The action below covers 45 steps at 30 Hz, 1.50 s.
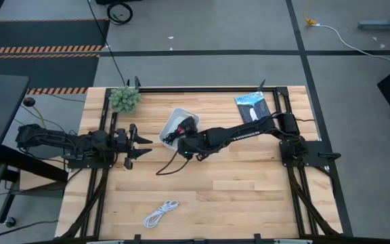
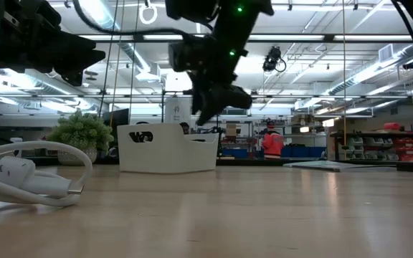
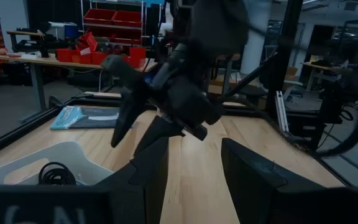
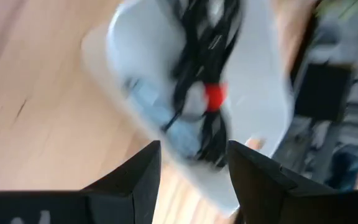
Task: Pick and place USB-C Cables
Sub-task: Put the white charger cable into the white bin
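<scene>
The right arm's dark two-finger gripper [image 4: 191, 168] hangs with its fingers spread and nothing between them, just above the white rounded plastic tray [image 1: 175, 122]. In the tray lies the black cable bundle with a red band [image 4: 210, 93], its long axis running straight away from the gripper. A loop of the right arm's own black wiring hangs from its wrist over the wooden table [image 1: 249, 190]. The white coiled cable [image 1: 160, 214] lies well apart, near the table's front edge, stretched diagonally. The left gripper [image 1: 138, 144] waits open beside the tray.
</scene>
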Available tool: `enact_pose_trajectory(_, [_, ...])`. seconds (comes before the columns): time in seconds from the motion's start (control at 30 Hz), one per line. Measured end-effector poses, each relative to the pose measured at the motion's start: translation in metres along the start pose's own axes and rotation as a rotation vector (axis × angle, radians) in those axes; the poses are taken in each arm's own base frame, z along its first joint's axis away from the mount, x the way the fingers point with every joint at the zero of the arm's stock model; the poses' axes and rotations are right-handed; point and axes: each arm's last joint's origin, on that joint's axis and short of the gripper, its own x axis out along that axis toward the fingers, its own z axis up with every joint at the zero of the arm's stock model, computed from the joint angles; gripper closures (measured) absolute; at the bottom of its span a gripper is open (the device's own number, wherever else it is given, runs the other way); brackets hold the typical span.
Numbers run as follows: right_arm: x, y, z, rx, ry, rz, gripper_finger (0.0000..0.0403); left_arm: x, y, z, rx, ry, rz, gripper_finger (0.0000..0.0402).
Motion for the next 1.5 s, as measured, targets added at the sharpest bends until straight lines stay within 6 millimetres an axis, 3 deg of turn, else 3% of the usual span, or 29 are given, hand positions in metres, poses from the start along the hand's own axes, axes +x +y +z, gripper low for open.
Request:
enact_pose_trajectory(0.13, [-0.003, 0.004, -0.012, 0.085, 0.068, 0.120, 0.0218, 0.000, 0.000, 0.000, 0.000, 0.000, 0.000, 0.0246])
enact_pose_trajectory(0.27, [-0.022, -0.009, -0.019, 0.208, 0.005, 0.219, 0.0231, 0.000, 0.000, 0.000, 0.000, -0.001, 0.000, 0.0246])
enact_pose_trajectory(0.47, [-0.062, -0.025, -0.041, 0.339, -0.098, 0.196, 0.0245, 0.000, 0.000, 0.000, 0.000, 0.000, 0.000, 0.0246])
enact_pose_trajectory(0.63, [-0.085, -0.022, -0.075, 0.479, -0.170, 0.175, 0.0245, 0.000, 0.000, 0.000, 0.000, 0.000, 0.000, 0.0246])
enact_pose_trajectory(1.0, [-0.113, 0.024, -0.140, 0.719, -0.482, 0.139, 0.0246, 0.000, 0.000, 0.000, 0.000, 0.000, 0.000, 0.0246])
enact_pose_trajectory(1.2, [-0.119, 0.059, -0.162, 0.773, -0.676, 0.169, 0.0245, 0.000, 0.000, 0.000, 0.000, 0.000, 0.000, 0.0246])
enact_pose_trajectory(1.5, [-0.128, 0.092, -0.180, 0.763, -0.903, 0.212, 0.0246, 0.000, 0.000, 0.000, 0.000, 0.000, 0.000, 0.0246])
